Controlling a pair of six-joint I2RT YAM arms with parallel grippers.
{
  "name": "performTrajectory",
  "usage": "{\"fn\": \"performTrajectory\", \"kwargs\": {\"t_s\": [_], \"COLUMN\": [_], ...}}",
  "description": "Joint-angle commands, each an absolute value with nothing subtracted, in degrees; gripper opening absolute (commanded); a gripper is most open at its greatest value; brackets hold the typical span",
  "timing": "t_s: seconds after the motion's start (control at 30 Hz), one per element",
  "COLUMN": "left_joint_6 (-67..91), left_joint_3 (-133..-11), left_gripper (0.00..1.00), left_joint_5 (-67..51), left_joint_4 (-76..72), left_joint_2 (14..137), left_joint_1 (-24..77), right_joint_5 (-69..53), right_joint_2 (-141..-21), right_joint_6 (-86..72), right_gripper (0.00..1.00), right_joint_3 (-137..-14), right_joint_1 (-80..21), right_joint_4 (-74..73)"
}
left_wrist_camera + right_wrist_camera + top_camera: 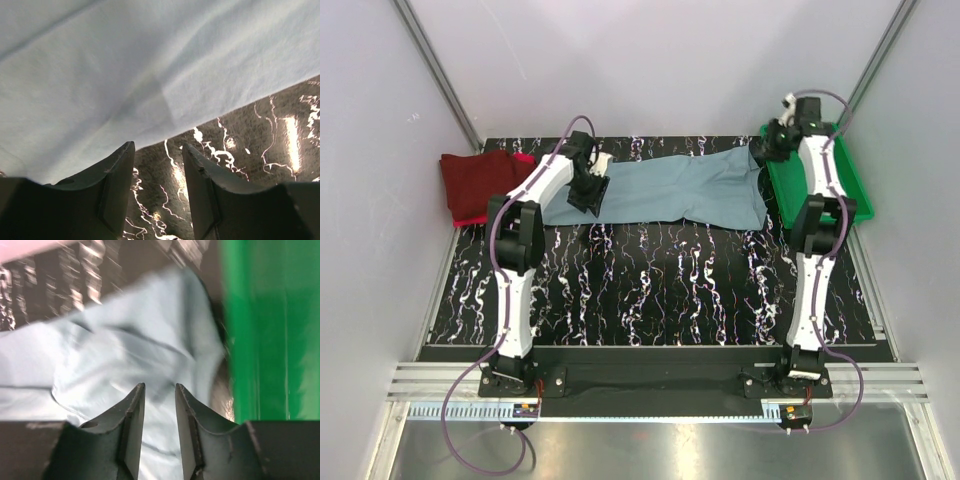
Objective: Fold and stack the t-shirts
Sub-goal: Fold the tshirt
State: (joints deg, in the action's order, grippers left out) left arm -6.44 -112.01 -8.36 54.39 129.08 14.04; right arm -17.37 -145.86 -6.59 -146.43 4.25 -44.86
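Observation:
The large grey-blue t-shirt (665, 188) lies spread across the back of the black marbled table (650, 290). It fills only part of the left wrist view (140, 70) and the right wrist view (115, 355). My left gripper (588, 196) hangs open over the shirt's left near edge, nothing between its fingers. My right gripper (765, 145) is open above the shirt's right end, beside the green tray. A dark maroon folded t-shirt (478, 183) lies at the back left on a bright red one (472, 219), of which only edges show.
A green plastic tray (840, 185) stands at the back right, also in the right wrist view (270, 330). White walls with metal rails enclose the table. The shirt's hem (210, 120) runs diagonally over the tabletop.

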Motion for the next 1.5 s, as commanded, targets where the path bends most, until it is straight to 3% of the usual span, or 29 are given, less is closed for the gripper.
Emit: {"fn": "performTrajectory", "kwargs": {"t_s": [0.0,0.17,0.43,1.07,1.47], "left_joint_6": [-7.29,-7.56,-7.91,-7.38,-7.56], "left_joint_3": [-110.74,-111.44,-111.62,-111.89,-110.57], "left_gripper": [0.49,0.49,0.49,0.49,0.49], "left_joint_5": [-8.18,-7.38,-7.21,-7.65,-7.29], "left_joint_4": [54.14,54.14,54.32,54.14,54.14], "left_joint_2": [125.16,125.68,126.21,125.86,124.54], "left_joint_1": [14.33,14.50,15.47,15.64,16.08], "right_joint_5": [-29.87,-39.80,-45.88,-31.83,-29.00], "right_joint_2": [-143.44,-144.93,-146.43,-147.13,-150.56], "right_joint_6": [-16.60,-21.61,-24.69,-18.55,-17.84], "right_gripper": [0.39,0.40,0.43,0.44,0.44], "right_joint_3": [-141.34,-139.92,-139.48,-142.12,-143.79], "right_joint_1": [8.08,9.40,9.14,7.91,7.03], "right_joint_4": [-47.28,-45.18,-42.98,-47.99,-48.08]}}
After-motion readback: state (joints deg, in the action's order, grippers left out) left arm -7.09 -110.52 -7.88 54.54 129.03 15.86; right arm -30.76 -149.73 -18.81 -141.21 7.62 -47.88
